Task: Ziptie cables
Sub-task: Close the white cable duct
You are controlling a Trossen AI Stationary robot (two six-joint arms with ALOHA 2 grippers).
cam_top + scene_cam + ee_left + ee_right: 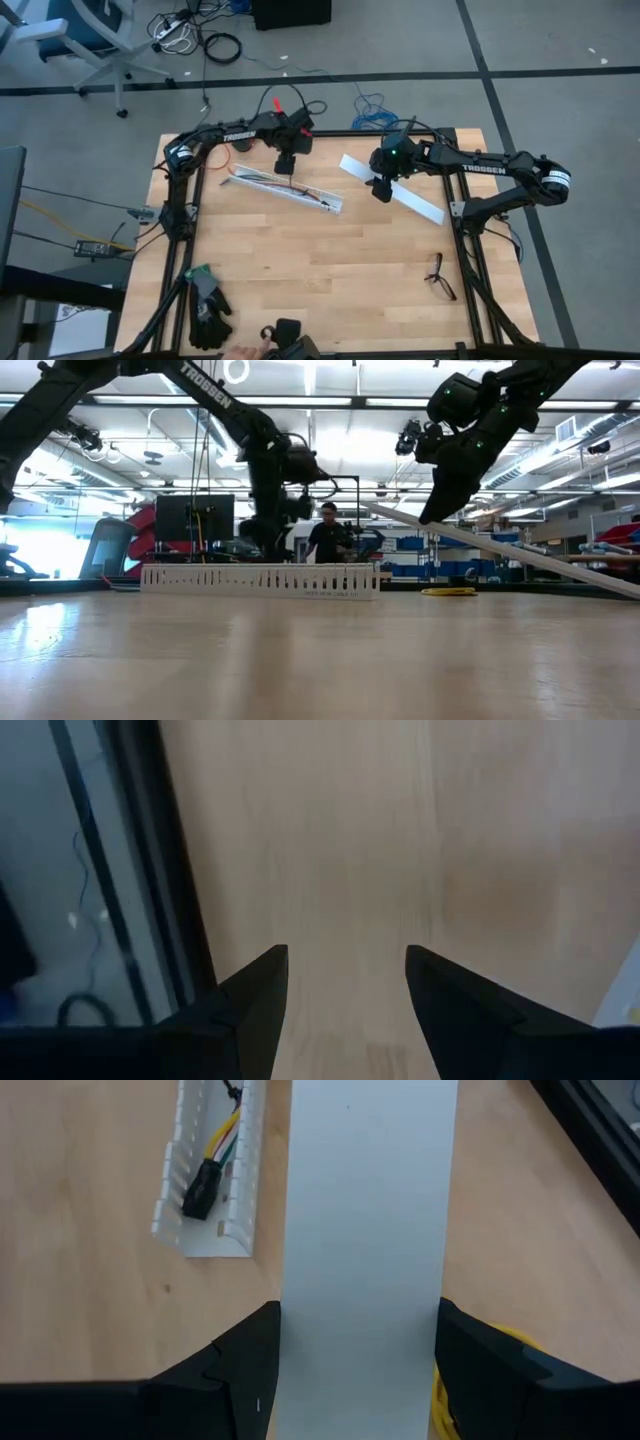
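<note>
- Right gripper [355,1370] pinches a flat white cover strip [365,1230] between its fingers, holding it tilted above the table [330,270]
- Left gripper [345,1010] hangs over bare wood with fingers spread, nothing between them
- The cables [225,1130] lie inside the white slotted channel [290,188], which rests on the table under the left gripper
- Ziptie: cannot tell where

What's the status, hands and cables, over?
Right hand shut on flat white plastic cover strip, one end lifted. Left hand open, empty, above table. Mixed-colour cables lie in white slotted channel. Ziptie not seen.
</note>
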